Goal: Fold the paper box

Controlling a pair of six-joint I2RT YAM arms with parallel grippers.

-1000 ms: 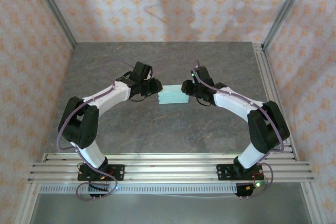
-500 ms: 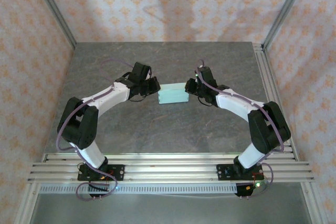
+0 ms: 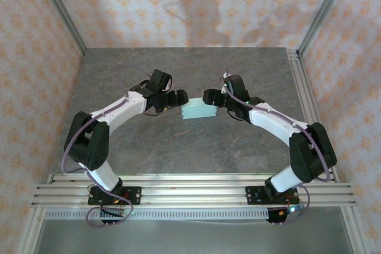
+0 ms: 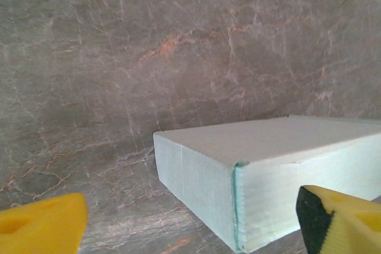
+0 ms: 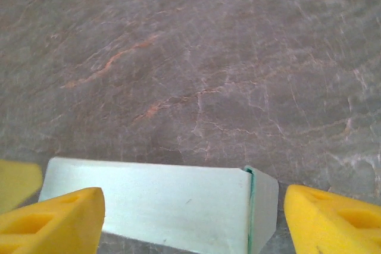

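Note:
The paper box [image 3: 199, 110] is a closed pale mint-green block lying flat on the grey stone table, slightly skewed. My left gripper [image 3: 179, 97] stands open at its left end. In the left wrist view the paper box [image 4: 262, 165] has a corner seam facing the camera between the yellow fingertips [image 4: 44, 224], and the left gripper [image 4: 190, 209] is not pressing on it. My right gripper [image 3: 209, 96] is open at the box's back right. In the right wrist view the right gripper [image 5: 193, 206] spans the paper box [image 5: 155, 203] with its fingers [image 5: 333, 218] apart from the card.
The table [image 3: 178, 147] is a grey marbled slab inside patterned walls. Aluminium rails [image 3: 190, 185] run along the near edge, with another rail [image 3: 300, 93] on the right side. A yellow fingertip [image 5: 15, 182] of the other gripper shows beyond the box's far end.
Both grippers have gone from nearly shut to wide open. The box has turned slightly, its right end now farther back. Both wrists remain over the box ends.

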